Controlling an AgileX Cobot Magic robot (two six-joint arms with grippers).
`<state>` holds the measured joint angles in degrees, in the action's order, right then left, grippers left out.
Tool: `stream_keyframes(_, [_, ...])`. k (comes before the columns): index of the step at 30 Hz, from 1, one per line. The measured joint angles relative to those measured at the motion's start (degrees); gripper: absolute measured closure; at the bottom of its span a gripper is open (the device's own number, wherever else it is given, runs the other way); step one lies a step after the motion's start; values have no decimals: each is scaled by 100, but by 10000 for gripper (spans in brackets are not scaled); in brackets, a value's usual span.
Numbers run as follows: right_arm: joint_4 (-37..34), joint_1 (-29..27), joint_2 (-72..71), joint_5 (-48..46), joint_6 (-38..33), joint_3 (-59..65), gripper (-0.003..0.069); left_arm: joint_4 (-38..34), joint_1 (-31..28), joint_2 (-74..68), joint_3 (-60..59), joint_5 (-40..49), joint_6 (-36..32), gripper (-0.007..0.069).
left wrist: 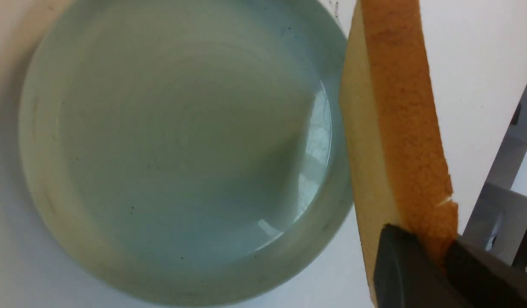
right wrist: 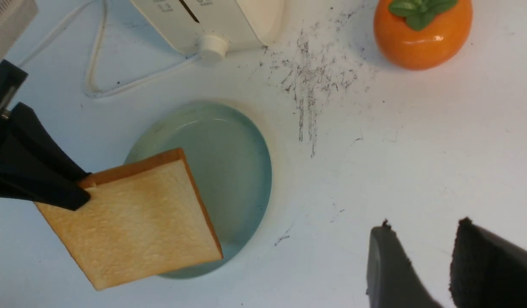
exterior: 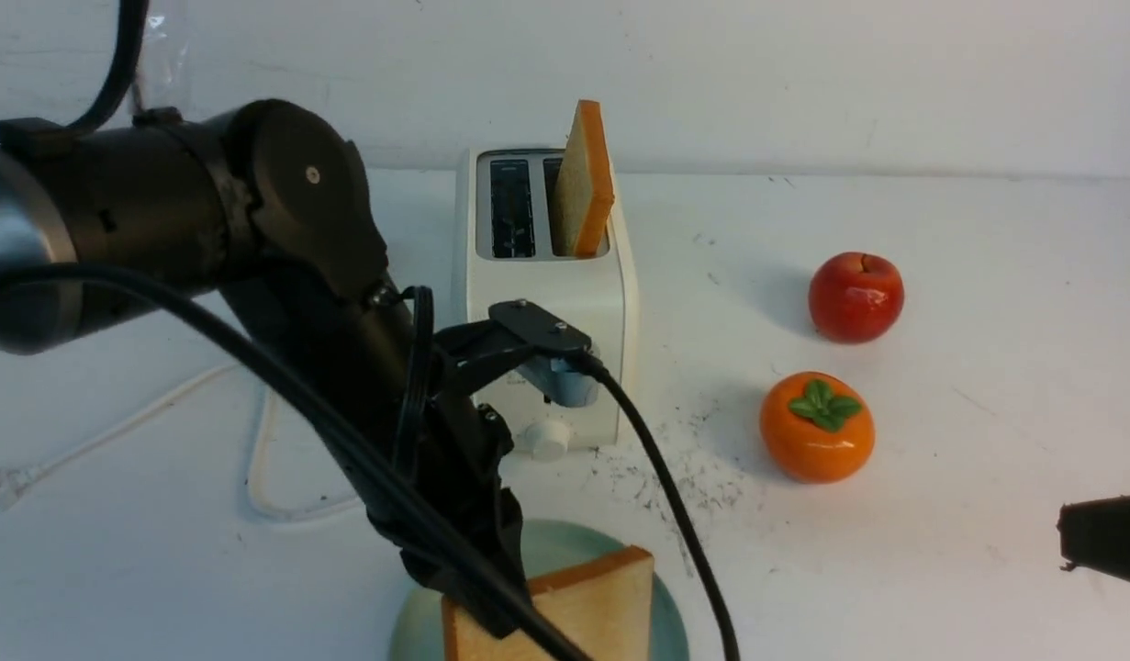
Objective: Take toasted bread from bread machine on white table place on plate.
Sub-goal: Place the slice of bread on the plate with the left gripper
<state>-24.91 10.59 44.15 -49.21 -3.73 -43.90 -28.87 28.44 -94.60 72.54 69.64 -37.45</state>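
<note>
My left gripper (exterior: 491,606) is shut on the top edge of one slice of toasted bread (exterior: 574,615) and holds it just above the pale blue-green plate (exterior: 546,546) at the table's front. In the left wrist view the fingers pinch the slice's crust (left wrist: 396,107) beside the empty plate (left wrist: 182,149). The second slice (exterior: 585,179) stands up out of the right slot of the cream-white bread machine (exterior: 546,275); the left slot is empty. My right gripper (right wrist: 422,226) is open and empty, low at the front right, apart from the plate (right wrist: 233,171) and the held slice (right wrist: 135,218).
A red apple (exterior: 855,296) and an orange persimmon (exterior: 816,426) sit right of the toaster. The white power cord (exterior: 262,459) loops to its left. Dark scratch marks (exterior: 693,477) lie between the toaster and the plate on the white table (exterior: 941,569).
</note>
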Motion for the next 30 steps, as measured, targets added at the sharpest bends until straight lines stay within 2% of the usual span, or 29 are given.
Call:
stream_keyframes(5, [0,0,0,0,0,0,426,15,0,-273,0,-308,-213,582])
stream_keyframes(16, [-38,0,0,0,0,0,426,495,0,-629,0,-658,-127,571])
stream_keyframes(18, [-38,0,0,0,0,0,426,544,0,-659,0,-777,2,529])
stream_keyframes(21, [-38,0,0,37,-68,0,426,695,0,-679,0,-934,175,423])
stream_keyframes(22, [-38,0,0,37,-68,0,426,710,0,-679,0,-934,191,414])
stream_keyframes(24, [-38,0,35,95,-349,-101,426,1029,0,-660,0,-1043,494,284])
stream_keyframes(25, [-44,0,53,95,-383,-101,426,1065,0,-653,0,-1045,494,284])
stream_keyframes(26, [-52,0,166,51,-462,-371,426,1443,0,-588,0,-1055,794,223])
stream_keyframes(27, [-52,0,184,38,-462,-371,426,1495,0,-563,0,-1055,838,218])
stream_keyframes(28, [-66,0,349,-55,-503,-645,426,1845,0,-460,22,-1078,1212,197])
stream_keyframes(30, [-87,14,642,-178,-648,-1035,426,2395,0,-230,135,-1103,2005,201])
